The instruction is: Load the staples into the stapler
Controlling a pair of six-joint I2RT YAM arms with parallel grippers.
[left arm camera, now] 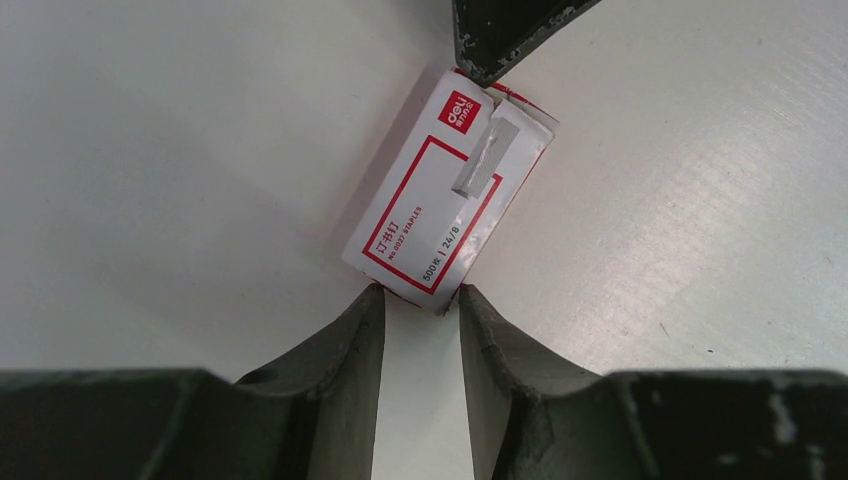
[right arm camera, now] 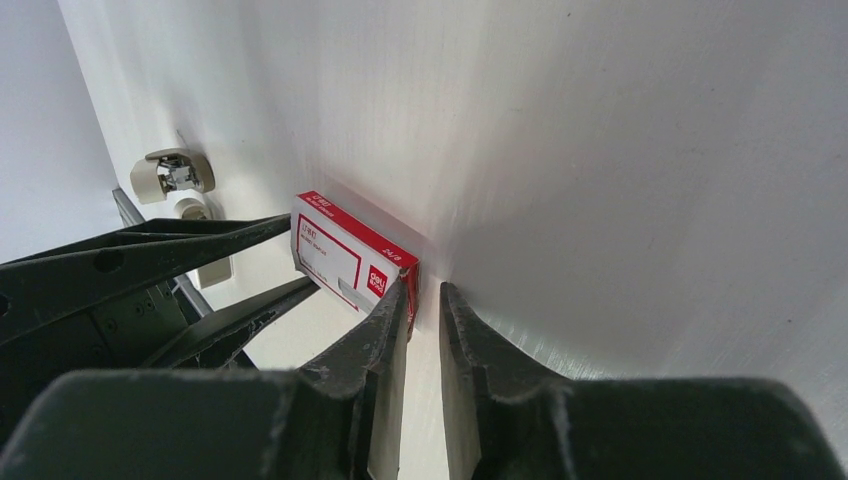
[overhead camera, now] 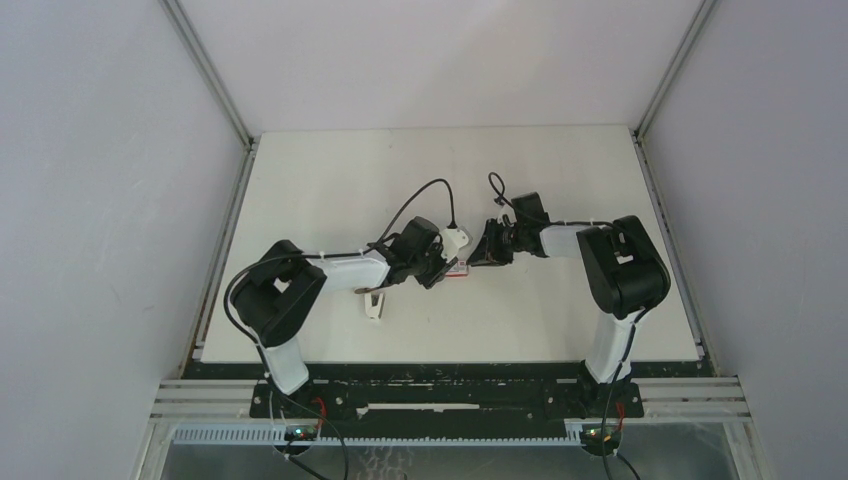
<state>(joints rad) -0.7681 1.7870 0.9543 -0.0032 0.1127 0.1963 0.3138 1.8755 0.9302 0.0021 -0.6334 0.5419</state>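
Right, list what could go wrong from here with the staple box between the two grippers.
The red-and-white box sits skewed to the left gripper, only its end at the fingertips; a squeeze might twist it loose.
The right gripper touches just the box's opposite corner; pushing there could crush or spin it.
The stapler lies near the left arm; a swing may knock it.

A red-and-white staple box [left arm camera: 440,200] lies slanted on the white table [left arm camera: 150,150], with a silvery-grey strip [left arm camera: 485,155] on its top face toward the far end. The left gripper [left arm camera: 421,300], jaws slightly apart, meets the box's near end. The right gripper [left arm camera: 497,45] touches its far corner.
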